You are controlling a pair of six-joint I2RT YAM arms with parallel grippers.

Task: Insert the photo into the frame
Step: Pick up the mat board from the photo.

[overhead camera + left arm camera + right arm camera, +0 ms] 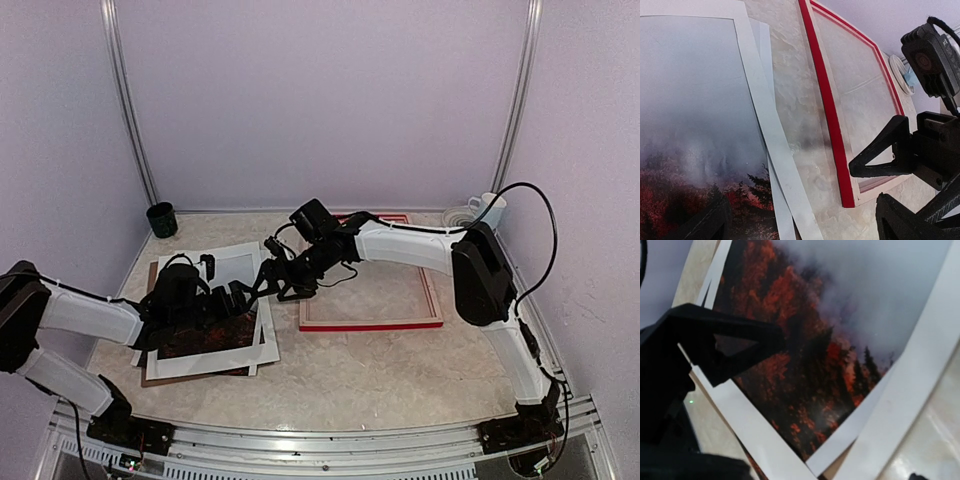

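Note:
The photo (200, 335) lies face up at the left of the table, misty grey sky over dark red trees (695, 110) (805, 355). A white mat (212, 364) lies askew over its edges (757, 100) (910, 385). The red frame (372, 322) lies flat to the right, its long red edge (827, 105) beside the pile. My left gripper (232, 298) (800, 212) hovers open over the photo's right edge, holding nothing. My right gripper (268, 285) (810, 471) is open just beside it, over the pile's right corner. Its black fingers (880, 160) show in the left wrist view.
A brown backing board (190, 378) peeks out under the pile. At the back left corner stands a dark green cup (161, 219), and a white mug (488, 210) at the back right. My right arm (410, 245) stretches across the frame.

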